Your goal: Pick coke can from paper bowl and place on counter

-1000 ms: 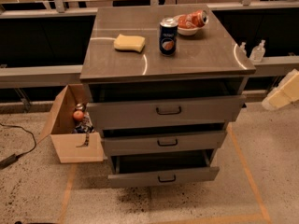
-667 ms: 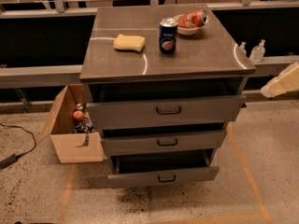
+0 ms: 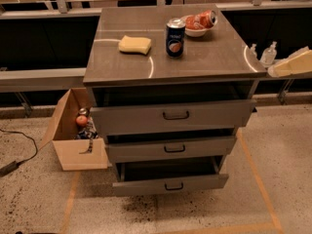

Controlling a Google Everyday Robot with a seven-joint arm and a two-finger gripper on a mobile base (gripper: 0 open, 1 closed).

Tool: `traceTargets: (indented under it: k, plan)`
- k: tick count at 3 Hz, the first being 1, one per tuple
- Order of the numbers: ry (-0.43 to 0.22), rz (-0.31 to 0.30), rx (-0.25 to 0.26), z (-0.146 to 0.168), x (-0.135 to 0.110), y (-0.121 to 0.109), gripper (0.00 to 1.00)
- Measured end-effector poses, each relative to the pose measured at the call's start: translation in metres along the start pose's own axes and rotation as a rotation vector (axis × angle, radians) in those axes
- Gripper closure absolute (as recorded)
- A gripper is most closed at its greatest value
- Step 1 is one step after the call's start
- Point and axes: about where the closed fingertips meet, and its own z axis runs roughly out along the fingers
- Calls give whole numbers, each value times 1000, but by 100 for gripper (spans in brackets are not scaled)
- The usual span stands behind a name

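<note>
The coke can point(image 3: 202, 20) lies on its side in the paper bowl point(image 3: 194, 32) at the back right of the counter point(image 3: 209, 60). The can is red with silver ends. My gripper point(image 3: 291, 64) shows as a cream shape at the right edge of the view. It hangs beside the counter's front right corner, higher than the top, well in front of and to the right of the bowl. It holds nothing that I can see.
A tall dark blue can point(image 3: 175, 37) stands just left of the bowl. A yellow sponge point(image 3: 135, 45) lies further left. The three drawers point(image 3: 175, 115) stand partly pulled out. An open cardboard box point(image 3: 73, 135) sits on the floor at the left. Small bottles point(image 3: 269, 53) stand behind the gripper.
The cream gripper at the right edge has moved back, along the counter's right side. The can, bowl and other things have not moved.
</note>
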Motion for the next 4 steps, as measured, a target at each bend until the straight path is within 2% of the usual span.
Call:
traceTargets:
  k: [1,2,4]
  plan:
    - [0,0,0,0,0,0,0]
    - [-38,37,29,12,-3,-5,0]
    - [-166,130,112,61,-22,-46,0]
